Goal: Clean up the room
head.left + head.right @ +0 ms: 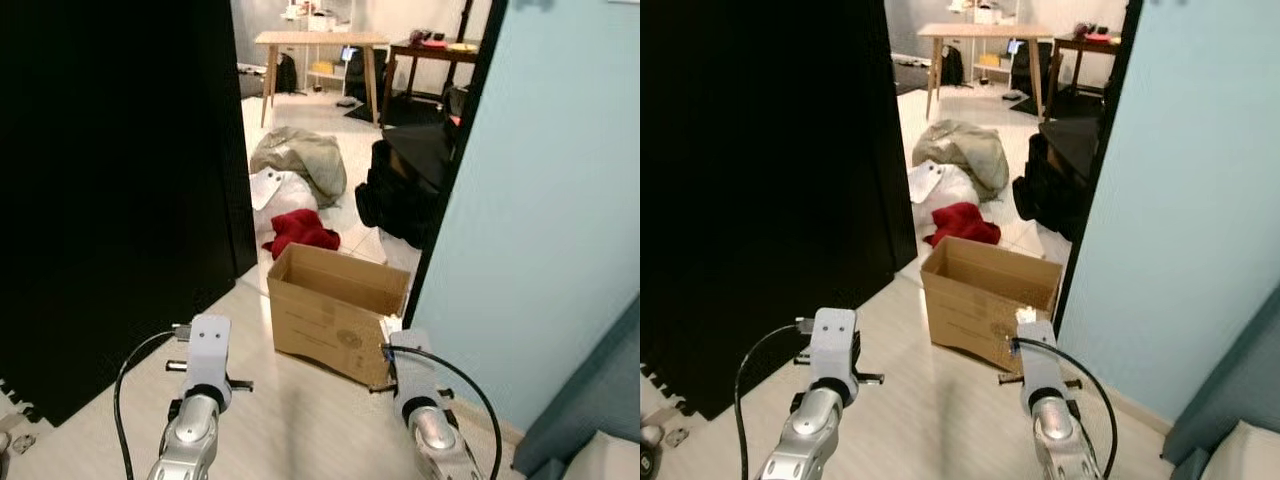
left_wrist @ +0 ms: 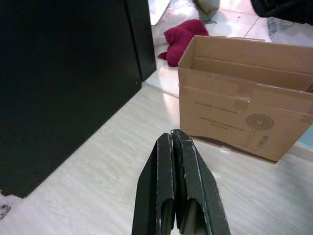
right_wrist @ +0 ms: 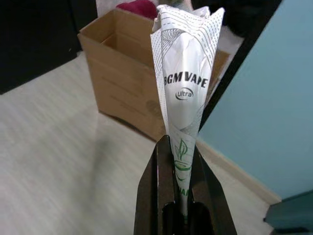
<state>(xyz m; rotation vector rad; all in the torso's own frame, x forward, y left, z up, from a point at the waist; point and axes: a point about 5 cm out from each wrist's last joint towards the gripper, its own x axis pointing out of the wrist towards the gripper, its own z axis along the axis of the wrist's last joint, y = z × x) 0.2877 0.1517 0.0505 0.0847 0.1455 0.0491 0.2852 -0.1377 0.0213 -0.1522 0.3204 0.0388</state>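
Right wrist view is showing a crumpled white paper wrapper (image 3: 187, 73), printed with lettering and green leaf marks, standing up from the right gripper (image 3: 179, 161), whose black fingers are clamping its lower end. Just beyond it an open brown cardboard box (image 1: 338, 310) is sitting on the pale wood-look floor (image 1: 280, 420), beside a light blue wall (image 1: 550, 220). The left gripper (image 2: 174, 147) is hovering with its fingers pressed together, holding nothing. Past the box a red cloth (image 1: 300, 230) is lying in a soft heap.
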